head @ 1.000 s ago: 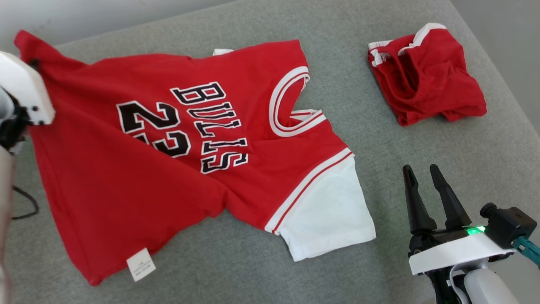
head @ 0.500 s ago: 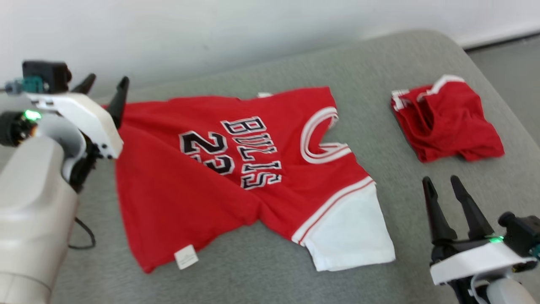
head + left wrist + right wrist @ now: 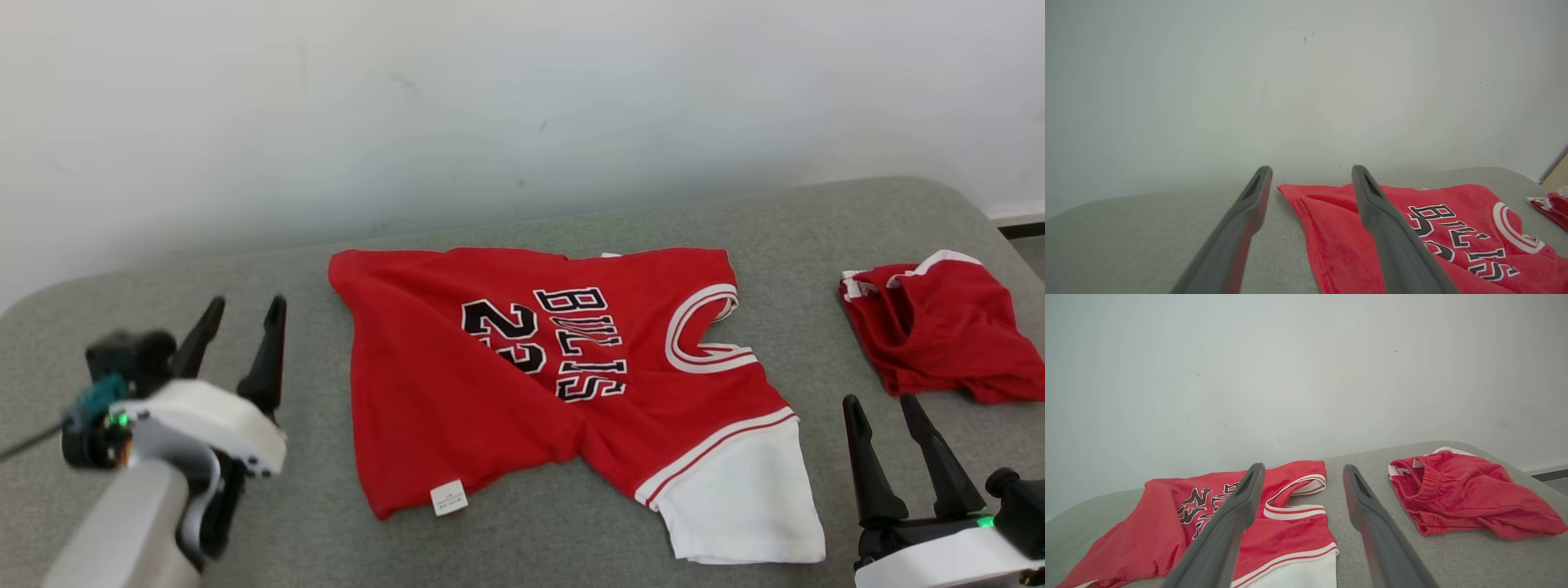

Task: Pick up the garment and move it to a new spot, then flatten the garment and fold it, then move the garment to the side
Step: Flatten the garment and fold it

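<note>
The garment [image 3: 506, 384] is a red jersey with black-and-white "BULLS 23" lettering and a white sleeve, lying spread and a little wrinkled on the grey cushion, collar to the right. It also shows in the left wrist view as the garment [image 3: 1412, 237] and in the right wrist view as the garment [image 3: 1208, 522]. My left gripper [image 3: 242, 306] stands open to the left of the jersey's hem, apart from it and empty. My right gripper [image 3: 882, 402] stands open at the lower right, just beyond the white sleeve, holding nothing.
A second red garment [image 3: 939, 335] with white trim lies bunched at the far right of the cushion [image 3: 816, 220], seen too as red garment [image 3: 1466, 494]. A pale wall [image 3: 490, 106] rises behind. Bare cushion lies left of and in front of the jersey.
My left gripper opened and let go of the jersey's hem corner, then drew back to the left. The jersey settled flat. The camera tilted up, shifting the whole picture.
</note>
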